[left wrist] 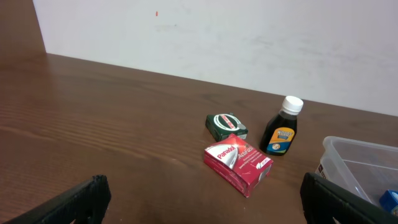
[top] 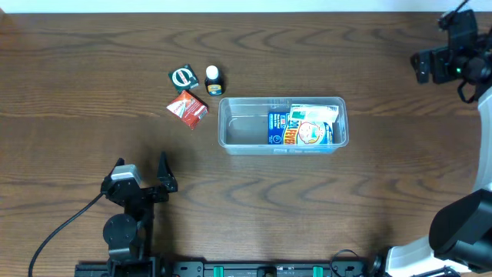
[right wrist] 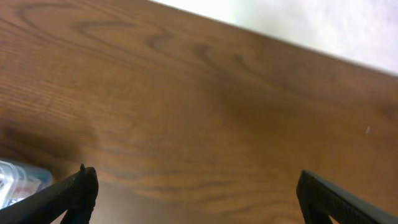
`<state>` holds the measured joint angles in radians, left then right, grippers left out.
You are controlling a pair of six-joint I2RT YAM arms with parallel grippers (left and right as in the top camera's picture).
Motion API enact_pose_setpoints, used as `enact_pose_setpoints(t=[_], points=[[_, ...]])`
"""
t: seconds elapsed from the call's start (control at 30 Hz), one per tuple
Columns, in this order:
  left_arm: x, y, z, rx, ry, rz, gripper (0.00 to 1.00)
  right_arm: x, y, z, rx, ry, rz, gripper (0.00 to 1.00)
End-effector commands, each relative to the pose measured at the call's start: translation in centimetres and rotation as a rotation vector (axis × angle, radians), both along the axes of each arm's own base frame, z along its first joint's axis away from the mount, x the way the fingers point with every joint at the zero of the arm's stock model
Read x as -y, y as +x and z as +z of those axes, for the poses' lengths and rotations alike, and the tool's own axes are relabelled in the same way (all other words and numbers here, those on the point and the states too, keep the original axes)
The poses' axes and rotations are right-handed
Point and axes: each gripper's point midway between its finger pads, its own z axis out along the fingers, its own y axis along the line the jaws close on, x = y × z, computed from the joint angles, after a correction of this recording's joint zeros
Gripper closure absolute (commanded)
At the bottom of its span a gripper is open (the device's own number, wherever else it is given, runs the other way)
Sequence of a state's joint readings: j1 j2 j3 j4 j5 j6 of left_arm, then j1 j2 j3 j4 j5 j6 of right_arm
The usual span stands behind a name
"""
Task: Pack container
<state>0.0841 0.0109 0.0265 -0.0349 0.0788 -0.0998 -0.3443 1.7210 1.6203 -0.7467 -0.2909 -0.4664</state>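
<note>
The clear plastic container (top: 238, 127) lies at the table's middle, with a blue and white packet (top: 301, 127) in its right half. Its corner shows in the left wrist view (left wrist: 364, 158). Left of it lie a red box (top: 187, 108), a green box (top: 182, 78) and a small dark bottle with a white cap (top: 213, 81). They also show in the left wrist view: red box (left wrist: 237, 163), green box (left wrist: 226, 126), bottle (left wrist: 281, 127). My left gripper (top: 141, 171) is open and empty at the front left. My right gripper (top: 432, 65) is open and empty at the far right.
A pale wall (left wrist: 217, 37) runs behind the table's far edge. A black cable (top: 54, 235) trails from the left arm at the front. The right arm's base (top: 461, 231) stands at the front right.
</note>
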Motion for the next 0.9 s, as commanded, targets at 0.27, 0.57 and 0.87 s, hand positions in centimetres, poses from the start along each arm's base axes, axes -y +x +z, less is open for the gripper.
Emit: enact_pose_setpoints(t=[0.27, 0.57, 0.87], points=[[3.5, -0.1, 0.5, 0.023, -0.004, -0.207, 0.02, 0.8, -0.3, -0.6, -0.022, 0.052, -0.052, 0.01], [3.7, 0.2, 4.1, -0.164, -0.042, -0.218, 0.02, 0.8, -0.3, -0.6, -0.022, 0.052, -0.051, 0.01], [3.4, 5.6, 4.9, -0.74, -0.166, -0.218, 0.02, 0.8, -0.3, -0.6, -0.022, 0.052, -0.051, 0.01]])
